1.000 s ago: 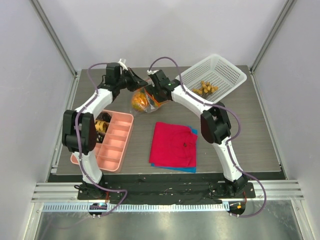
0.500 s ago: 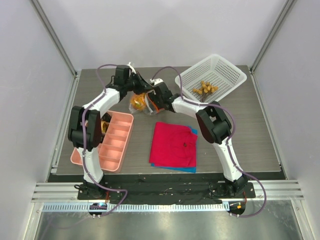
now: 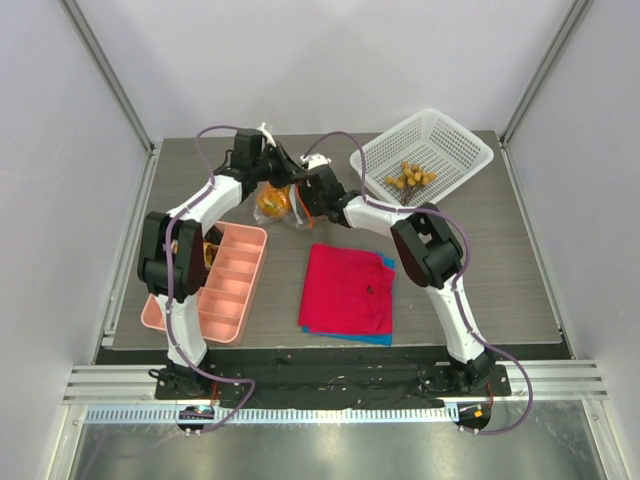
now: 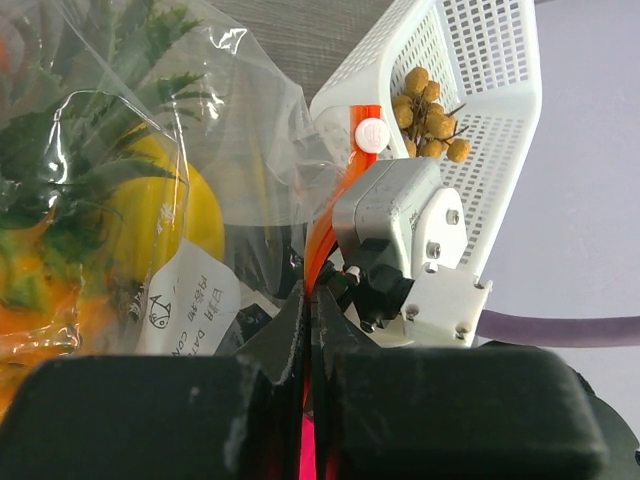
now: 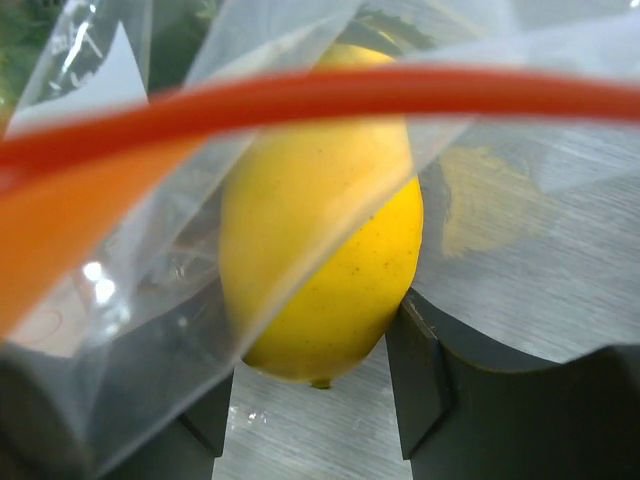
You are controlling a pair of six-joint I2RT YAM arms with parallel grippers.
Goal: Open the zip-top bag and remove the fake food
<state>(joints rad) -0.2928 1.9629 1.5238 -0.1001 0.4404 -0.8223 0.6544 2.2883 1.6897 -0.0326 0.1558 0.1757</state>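
Note:
The zip-top bag (image 3: 277, 207) hangs crumpled between the two wrists at the back middle of the table. My left gripper (image 4: 310, 300) is shut on the bag's orange-red zip strip (image 4: 335, 205), just below its white slider (image 4: 371, 135). Through the clear plastic I see a pineapple's green crown (image 4: 90, 150) and a yellow fruit (image 4: 175, 215). My right gripper (image 5: 312, 365) reaches in at the bag's mouth under the zip strip (image 5: 300, 95). Its fingers (image 5: 420, 385) press either side of the yellow fruit (image 5: 320, 260), part of the fake food. Plastic film veils the left finger.
A white mesh basket (image 3: 455, 150) with brownish pieces (image 3: 410, 178) stands tilted at the back right, close behind the right wrist. A pink divided tray (image 3: 232, 285) lies at the left. A red cloth (image 3: 348, 290) over a blue one lies in the middle.
Both wrists have drawn closer over the bag; the left wrist shifted right and the right one dipped lower. The right jaws have narrowed onto the yellow fruit.

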